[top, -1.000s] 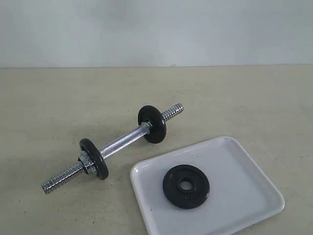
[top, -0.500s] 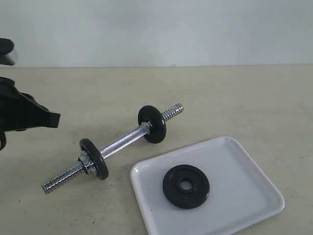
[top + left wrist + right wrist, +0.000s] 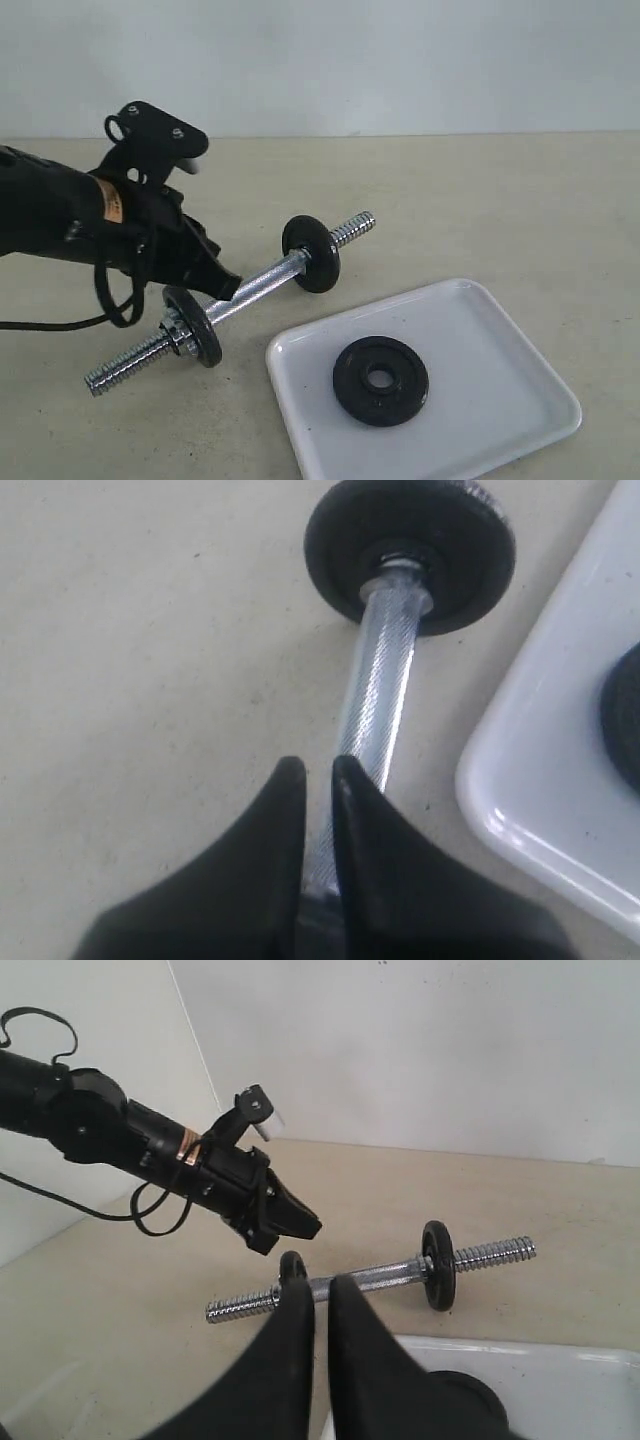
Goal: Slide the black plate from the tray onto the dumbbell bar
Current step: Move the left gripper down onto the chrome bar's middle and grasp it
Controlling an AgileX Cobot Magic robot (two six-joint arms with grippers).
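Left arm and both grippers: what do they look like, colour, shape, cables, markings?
The left arm is black, with an orange band near the wrist, a looping black cable beneath and a black bracket with holes on top. The left gripper and right gripper are matte black, tapering to wedge-shaped tips.

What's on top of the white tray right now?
Only the black plate, lying flat on the tray with its centre hole facing up. The tray surface beneath the plate is covered, so anything under it cannot be seen.
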